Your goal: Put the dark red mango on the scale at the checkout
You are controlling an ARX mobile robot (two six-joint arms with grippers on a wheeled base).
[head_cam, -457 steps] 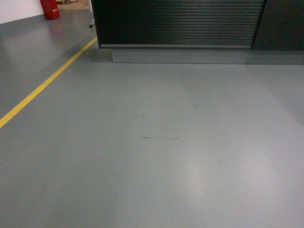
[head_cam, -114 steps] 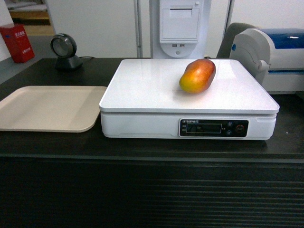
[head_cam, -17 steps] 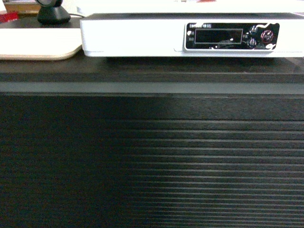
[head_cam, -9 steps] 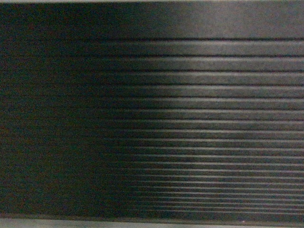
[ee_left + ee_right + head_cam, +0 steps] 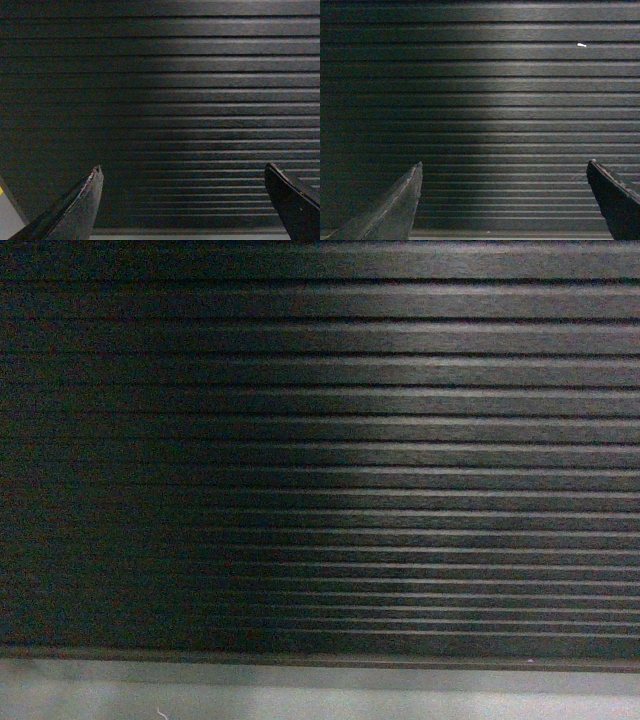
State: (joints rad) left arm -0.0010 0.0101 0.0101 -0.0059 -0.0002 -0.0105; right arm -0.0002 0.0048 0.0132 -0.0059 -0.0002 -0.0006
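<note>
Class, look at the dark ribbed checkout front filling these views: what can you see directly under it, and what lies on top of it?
Under the checkout a grey plinth strip shows. Its top lies out of frame, so nothing on it can be seen.

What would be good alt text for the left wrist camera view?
Two dark end effector fingers, spread wide and holding nothing, frame the bottom corners. Behind them the checkout's dark, horizontally ribbed front fills the view.

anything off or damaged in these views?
Nothing damaged. All three views show mostly the checkout ribbed front. One small white speck sits on a slat in the right wrist view. Left gripper and right gripper are open and empty. Mango and scale aren't in view.
</note>
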